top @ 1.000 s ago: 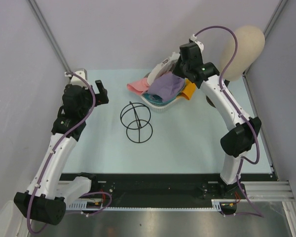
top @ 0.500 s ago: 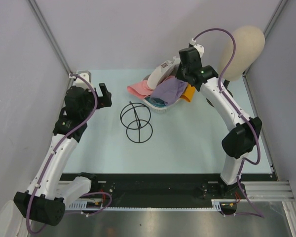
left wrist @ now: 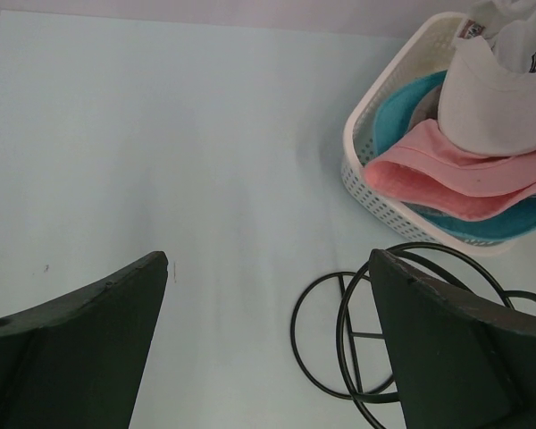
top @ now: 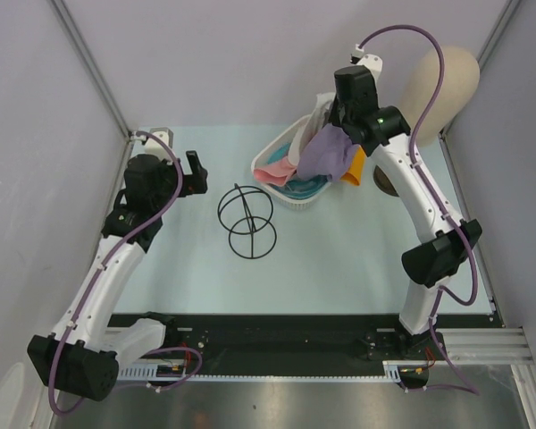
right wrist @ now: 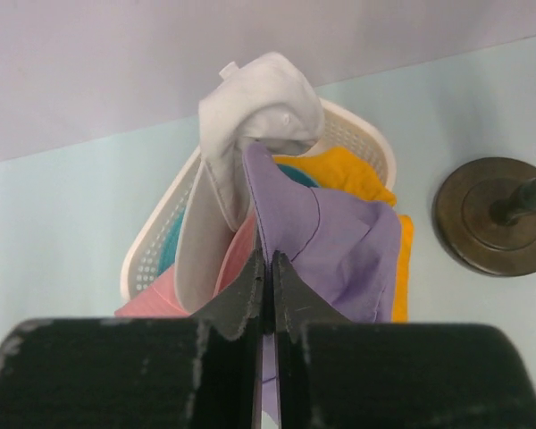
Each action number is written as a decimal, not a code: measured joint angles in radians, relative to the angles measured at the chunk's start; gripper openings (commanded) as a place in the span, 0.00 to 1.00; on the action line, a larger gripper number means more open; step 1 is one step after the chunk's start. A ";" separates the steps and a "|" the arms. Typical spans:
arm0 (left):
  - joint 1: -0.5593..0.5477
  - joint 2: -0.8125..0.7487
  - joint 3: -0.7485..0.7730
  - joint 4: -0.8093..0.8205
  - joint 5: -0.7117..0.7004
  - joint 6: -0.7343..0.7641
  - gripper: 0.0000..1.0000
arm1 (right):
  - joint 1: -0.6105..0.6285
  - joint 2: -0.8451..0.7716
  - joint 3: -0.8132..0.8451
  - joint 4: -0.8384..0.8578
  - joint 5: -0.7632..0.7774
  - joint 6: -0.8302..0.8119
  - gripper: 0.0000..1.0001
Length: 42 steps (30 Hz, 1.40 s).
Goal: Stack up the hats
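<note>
Right end effector point(right wrist: 268, 268) clamping lavender hat point(right wrist: 339, 241) above basket point(right wrist: 149, 248); left end effector point(left wrist: 268, 261) wide apart, empty

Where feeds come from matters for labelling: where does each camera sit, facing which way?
Top external: above, behind the bases, looking down on the table; left arm and right arm show.
Left wrist: looks down toward the basket; open left fingers show.
Right wrist: over the basket; right fingers shut on lavender hat.
Shared: all see the basket.

My right gripper point(right wrist: 270, 264) pinches the lavender hat point(top: 326, 152), which hangs limp above the basket point(left wrist: 357, 125). The pink hat point(top: 272, 172) drapes over its rim, the teal hat point(top: 305, 189) lies underneath, and the orange hat point(top: 357, 166) spills over on the right.
</note>
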 measured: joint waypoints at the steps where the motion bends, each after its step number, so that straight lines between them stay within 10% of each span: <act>1: 0.000 0.002 0.000 0.000 0.003 0.000 1.00 | 0.000 0.000 0.006 -0.004 0.007 -0.010 0.04; 42: -0.068 0.118 0.036 0.045 0.061 0.012 1.00 | 0.065 -0.013 0.137 -0.127 0.208 -0.221 0.08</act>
